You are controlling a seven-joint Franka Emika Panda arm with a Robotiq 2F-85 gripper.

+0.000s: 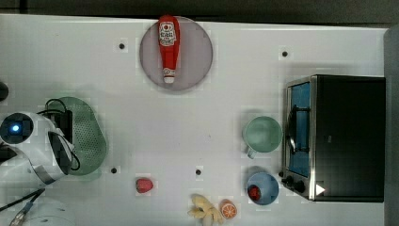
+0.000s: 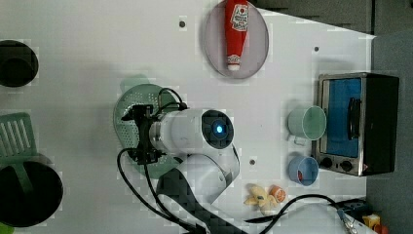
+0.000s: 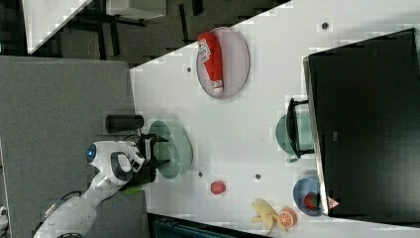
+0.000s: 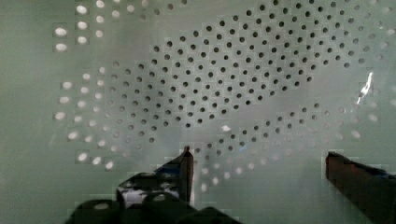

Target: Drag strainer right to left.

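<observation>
The gripper (image 4: 257,161) hangs over the strainer (image 1: 87,136) with its fingers (image 4: 184,168) spread wide and nothing between them; past the tips lies only the perforated mint floor of the bowl. In the right view the gripper (image 3: 151,151) sits just above the strainer (image 3: 176,148), the fingers pointing down into it. The strainer rests near the top view's left edge of the table (image 1: 141,141), partly under the arm, well apart from the mug (image 1: 262,134), the plate (image 1: 197,52) with its ketchup bottle (image 1: 168,47) and the oven (image 1: 348,136). Being at that end already (the task asks for a drag from right to left), it looks as if the dragging is done, or nearly so. The spread fingers suit either a release or pushing against the inner wall; whether a tip touches the plastic I cannot tell
</observation>
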